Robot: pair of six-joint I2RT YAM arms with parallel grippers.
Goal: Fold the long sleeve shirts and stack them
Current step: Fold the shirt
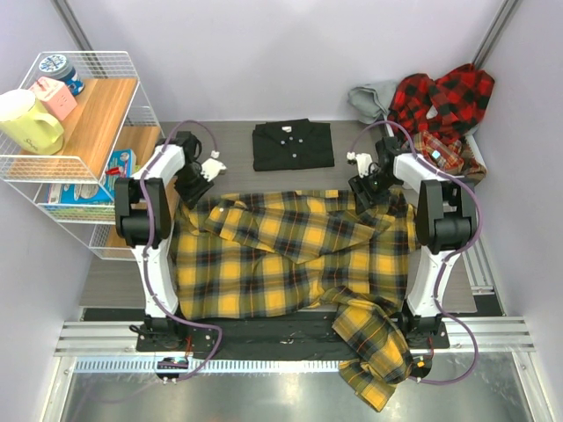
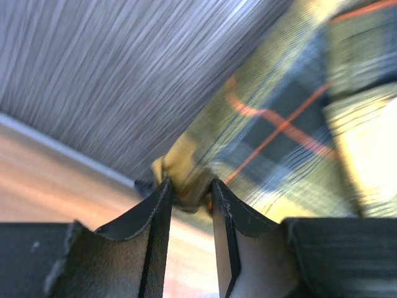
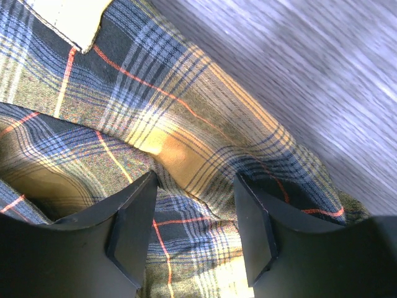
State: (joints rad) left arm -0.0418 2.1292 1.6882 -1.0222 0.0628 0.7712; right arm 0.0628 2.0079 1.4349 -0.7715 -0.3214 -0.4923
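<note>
Jaws of the left gripper pinch a thin edge of the yellow plaid shirt while the right gripper gapes astride a fold, so a one-sided pull may slip or skew it.

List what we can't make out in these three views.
- Top view: red plaid pile is bunched; shirt count hidden.
- Top view: left gripper and right gripper too small to read the jaws.
- Left wrist view: blurred; yellow plaid shirt edge sits pinched between the fingers, how firmly is unclear.
- Right wrist view: the fingers hide whether their tips touch the shirt.
</note>
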